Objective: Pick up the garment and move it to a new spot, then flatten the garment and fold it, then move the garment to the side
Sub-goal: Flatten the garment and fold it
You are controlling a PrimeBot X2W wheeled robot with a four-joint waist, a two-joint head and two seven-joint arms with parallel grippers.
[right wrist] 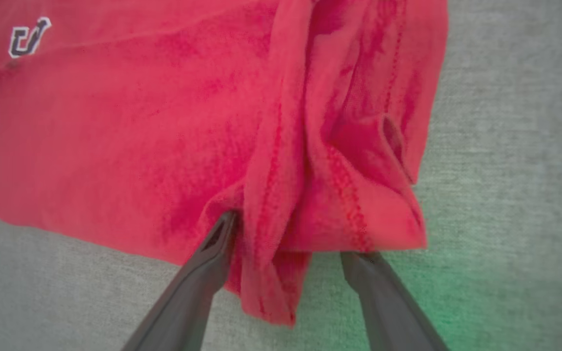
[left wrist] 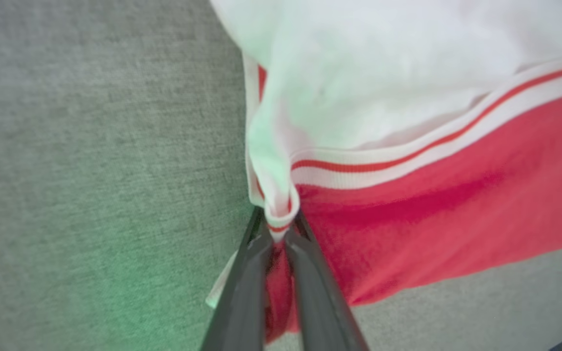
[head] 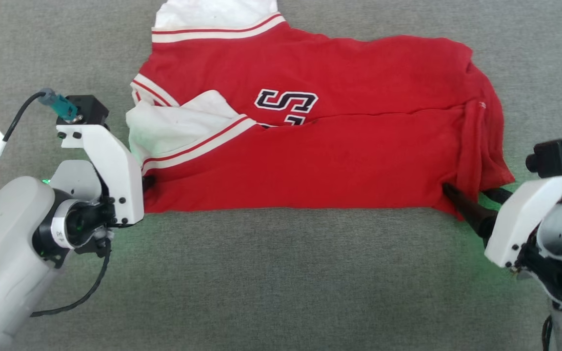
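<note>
- The red T-shirt (head: 339,161) lies half-folded on the grey counter (head: 281,273). The left hand (left wrist: 278,229) is pinched shut on its sleeve-end corner, a thin bite that may slip.
- The right hand (right wrist: 291,239) gapes astride the bunched hem; closing could catch only one layer, skewing the fold.

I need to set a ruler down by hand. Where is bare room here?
Free: the grey surface between the garment and the robot, and at the head view's top corners. Crowded: both near corners, left pincer shut on the sleeve end, right pincer open at the hem.
</note>
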